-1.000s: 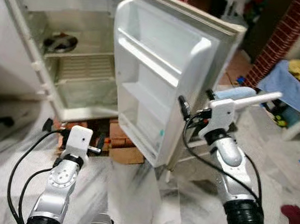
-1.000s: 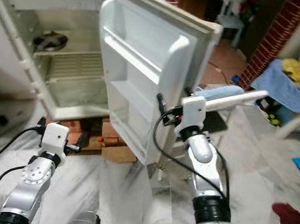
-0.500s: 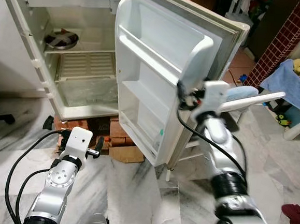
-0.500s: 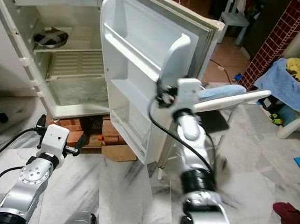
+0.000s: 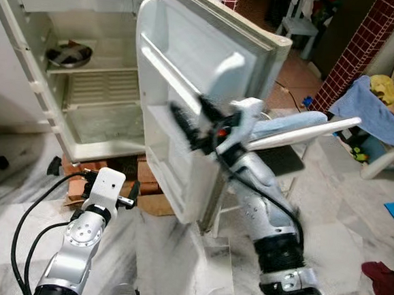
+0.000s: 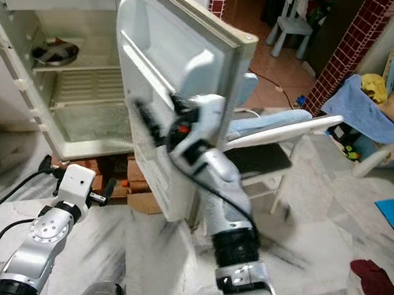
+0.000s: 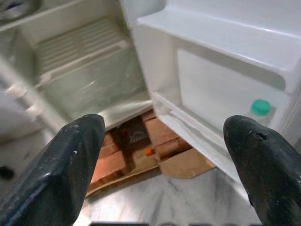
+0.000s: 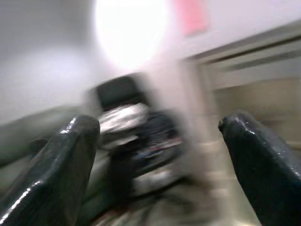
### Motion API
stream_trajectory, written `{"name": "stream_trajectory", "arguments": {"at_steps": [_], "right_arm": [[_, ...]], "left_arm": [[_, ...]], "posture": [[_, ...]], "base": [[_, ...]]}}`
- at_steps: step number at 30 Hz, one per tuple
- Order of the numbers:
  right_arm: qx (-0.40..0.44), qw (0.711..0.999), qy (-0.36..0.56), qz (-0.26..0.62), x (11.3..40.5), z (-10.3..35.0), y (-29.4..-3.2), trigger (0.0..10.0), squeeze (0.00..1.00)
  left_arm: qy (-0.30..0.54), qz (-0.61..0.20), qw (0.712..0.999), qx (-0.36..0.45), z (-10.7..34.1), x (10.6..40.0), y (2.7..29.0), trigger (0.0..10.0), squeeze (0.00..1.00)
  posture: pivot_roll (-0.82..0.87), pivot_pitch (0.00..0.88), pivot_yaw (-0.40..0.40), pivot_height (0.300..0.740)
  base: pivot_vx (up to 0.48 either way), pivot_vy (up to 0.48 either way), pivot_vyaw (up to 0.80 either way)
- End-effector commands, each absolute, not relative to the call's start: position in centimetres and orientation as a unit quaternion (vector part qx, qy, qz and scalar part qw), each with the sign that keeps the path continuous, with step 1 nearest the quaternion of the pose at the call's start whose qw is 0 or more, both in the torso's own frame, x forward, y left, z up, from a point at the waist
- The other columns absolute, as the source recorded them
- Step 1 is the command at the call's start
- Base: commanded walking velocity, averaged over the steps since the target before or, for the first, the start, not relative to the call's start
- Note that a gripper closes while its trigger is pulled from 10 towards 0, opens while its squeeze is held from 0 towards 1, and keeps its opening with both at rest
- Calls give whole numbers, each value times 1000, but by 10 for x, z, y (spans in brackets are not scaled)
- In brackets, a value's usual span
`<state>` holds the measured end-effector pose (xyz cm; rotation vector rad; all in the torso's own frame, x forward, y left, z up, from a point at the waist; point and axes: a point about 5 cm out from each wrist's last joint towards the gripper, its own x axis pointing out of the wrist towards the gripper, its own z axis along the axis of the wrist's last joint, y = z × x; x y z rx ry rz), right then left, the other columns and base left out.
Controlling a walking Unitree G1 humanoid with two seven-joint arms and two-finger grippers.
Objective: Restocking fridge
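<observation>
The small white fridge (image 5: 25, 72) stands open, its door (image 5: 211, 60) swung out toward me. A metal bowl (image 5: 66, 54) sits on the upper shelf inside. A bottle with a green cap (image 7: 260, 107) stands in the door's lowest shelf. My right gripper (image 5: 189, 123) is raised in front of the door's inner shelves, blurred, and its fingers (image 8: 70, 160) are apart in the right wrist view. My left gripper (image 7: 162, 155) is open and holds nothing. It hangs low by the fridge's base, above the bricks.
Red bricks and cardboard (image 5: 154, 188) prop up the fridge. A white chair with a blue cushion (image 5: 301, 125) stands just behind the door. A brick pillar (image 5: 359, 44) and a blue cloth (image 5: 374, 107) are to the right, and a red rag (image 5: 384, 278) lies there on the marble floor.
My right arm has swung left, from beside the door's outer edge to the front of its inner shelves. The view has shifted a little. The left arm has moved a little.
</observation>
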<state>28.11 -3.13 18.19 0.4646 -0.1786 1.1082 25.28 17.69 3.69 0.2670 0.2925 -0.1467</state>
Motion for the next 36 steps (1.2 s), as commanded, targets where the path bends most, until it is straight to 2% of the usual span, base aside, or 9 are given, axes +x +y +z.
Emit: {"name": "stream_trajectory", "arguments": {"at_steps": [1,4,9,12,17,22,26,31,36], "right_arm": [[207,811,-73,542,273,178,-37,10000,0],[151,845,-47,510,269,155,-56,10000,0],[183,809,20,559,233,139,-91,10000,0],[118,808,83,571,217,119,-110,10000,0],[-44,827,161,537,215,81,-141,10000,0],[-106,854,180,477,233,73,-153,10000,0],[-167,851,174,467,244,65,-151,10000,0],[-179,868,149,438,255,65,-145,10000,0],[-185,895,122,387,267,67,-146,10000,0]], "left_arm": [[150,-74,976,137,37,251,180,10000,0],[157,-73,976,134,35,249,181,10000,0],[169,-100,972,127,31,244,176,10000,0],[173,-118,970,122,31,244,173,10000,0],[192,-174,962,90,30,237,163,10000,0],[214,-247,941,86,26,223,149,10000,0],[221,-289,927,93,26,215,144,10000,0],[205,-276,931,122,29,226,148,10000,0],[170,-166,959,157,36,257,177,10000,0]], "posture": [[61,0,-75,740],[56,0,-76,740],[34,0,-64,740],[27,0,-57,740],[22,0,-49,740],[31,0,-50,740],[41,0,-56,740],[45,0,-64,740],[44,0,-72,740]], "base": [[0,0,0],[0,0,0],[0,0,0],[0,0,0],[0,0,0],[0,0,0],[0,0,0],[0,0,0],[0,0,0]]}}
